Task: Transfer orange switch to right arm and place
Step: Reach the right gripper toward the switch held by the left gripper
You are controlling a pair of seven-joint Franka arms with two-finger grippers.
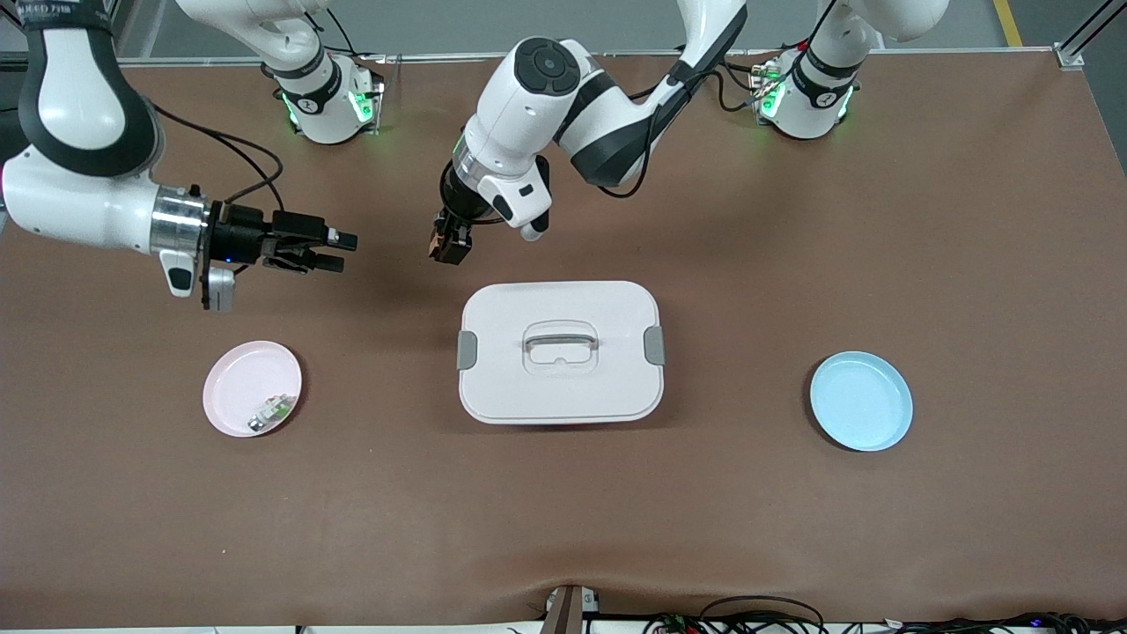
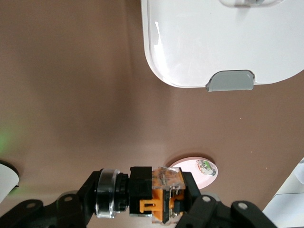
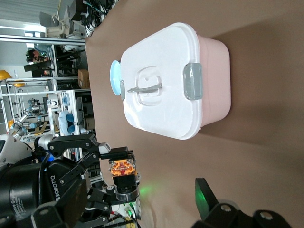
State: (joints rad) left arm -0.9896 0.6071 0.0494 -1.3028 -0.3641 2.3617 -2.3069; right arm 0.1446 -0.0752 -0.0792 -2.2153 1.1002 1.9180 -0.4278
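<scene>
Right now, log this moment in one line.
left gripper: shut on small black-and-orange switch, over table | right gripper: open, moving toward left gripper

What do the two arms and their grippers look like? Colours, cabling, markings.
Both arms are glossy white with black joint bands and silver wrist rings. The bases glow green, and black cables run along each arm. The left gripper and right gripper are black two-finger units. The left one reads ROBOTIQ in white in the right wrist view.
</scene>
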